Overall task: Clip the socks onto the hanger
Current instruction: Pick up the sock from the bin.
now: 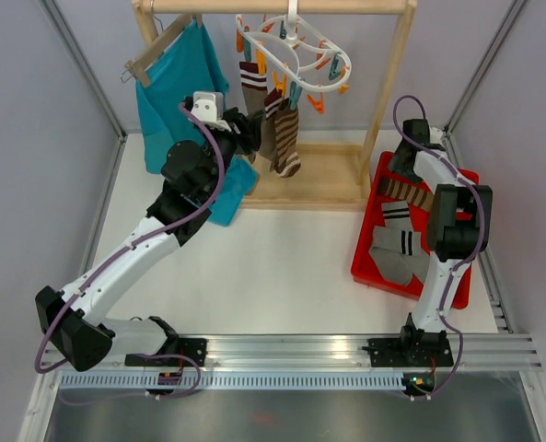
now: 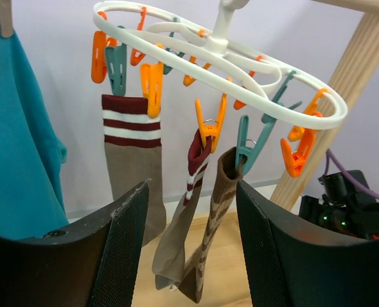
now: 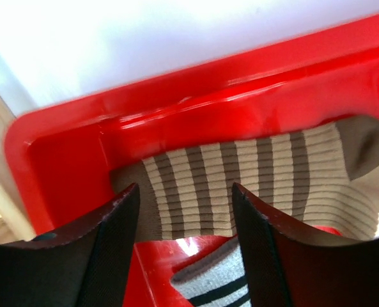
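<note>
The white ring hanger [image 1: 296,48] hangs from the wooden rack's top bar, with orange and teal clips; it also shows in the left wrist view [image 2: 240,70]. Three socks hang clipped from it: a taupe one with maroon and white cuff [image 2: 133,160], a taupe one with maroon stripes [image 2: 186,217] and a brown striped one [image 2: 218,217]. My left gripper [image 1: 252,129] is open and empty, just in front of the hanging socks. My right gripper [image 3: 186,230] is open and empty above a brown-and-tan striped sock [image 3: 253,182] in the red tray [image 1: 369,249]. A grey sock with dark stripes [image 3: 218,284] lies below it.
A teal shirt [image 1: 185,87] hangs on a wooden hanger at the rack's left, close to my left arm. The wooden rack post [image 1: 392,78] and base [image 1: 319,180] stand between the hanger and the red tray. More socks [image 1: 397,244] lie in the tray.
</note>
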